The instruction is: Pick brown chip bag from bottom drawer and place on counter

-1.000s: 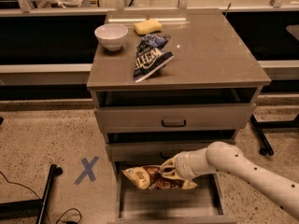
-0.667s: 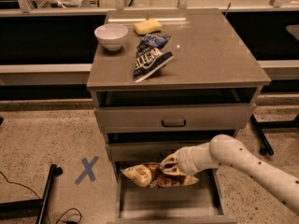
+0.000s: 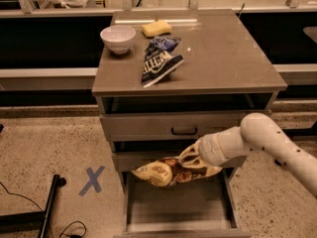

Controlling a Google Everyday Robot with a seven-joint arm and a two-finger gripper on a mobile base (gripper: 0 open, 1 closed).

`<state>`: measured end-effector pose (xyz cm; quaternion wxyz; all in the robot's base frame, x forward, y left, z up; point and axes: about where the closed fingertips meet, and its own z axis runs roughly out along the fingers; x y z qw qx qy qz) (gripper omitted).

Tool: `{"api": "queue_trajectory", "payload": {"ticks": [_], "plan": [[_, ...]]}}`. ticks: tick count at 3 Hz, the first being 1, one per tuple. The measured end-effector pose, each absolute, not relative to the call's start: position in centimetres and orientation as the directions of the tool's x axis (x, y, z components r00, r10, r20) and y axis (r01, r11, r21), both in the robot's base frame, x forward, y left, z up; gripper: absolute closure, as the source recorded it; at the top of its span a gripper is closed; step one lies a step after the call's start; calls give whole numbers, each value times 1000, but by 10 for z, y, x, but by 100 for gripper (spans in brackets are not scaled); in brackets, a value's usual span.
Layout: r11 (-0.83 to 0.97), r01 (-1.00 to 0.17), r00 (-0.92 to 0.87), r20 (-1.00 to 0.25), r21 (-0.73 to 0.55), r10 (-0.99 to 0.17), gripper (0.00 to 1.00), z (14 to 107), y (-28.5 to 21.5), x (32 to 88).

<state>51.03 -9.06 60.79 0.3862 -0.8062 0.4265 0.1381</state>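
Observation:
The brown chip bag (image 3: pixel 171 171) hangs in the air above the open bottom drawer (image 3: pixel 176 205), tan end to the left, dark brown end to the right. My gripper (image 3: pixel 190 155) is shut on the bag's upper right part, in front of the middle drawer. My white arm (image 3: pixel 262 140) reaches in from the right. The bottom drawer's floor is bare. The counter (image 3: pixel 223 53) is the grey-brown cabinet top above.
On the counter lie a dark blue bag with white lettering (image 3: pixel 159 59), a white bowl (image 3: pixel 118 37) and a yellow sponge (image 3: pixel 156 28). An upper drawer with a black handle (image 3: pixel 184 130) is closed. A blue X (image 3: pixel 92 180) marks the floor at left.
The gripper has lifted the brown chip bag higher out of the bottom drawer; the arm has risen and bent upward with it.

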Motion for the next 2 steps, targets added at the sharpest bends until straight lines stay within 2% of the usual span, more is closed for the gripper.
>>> {"api": "queue_trajectory", "payload": {"ticks": [2], "plan": [[-405,-698,686,-392,-590,-613,100,715,-124,522]]}}
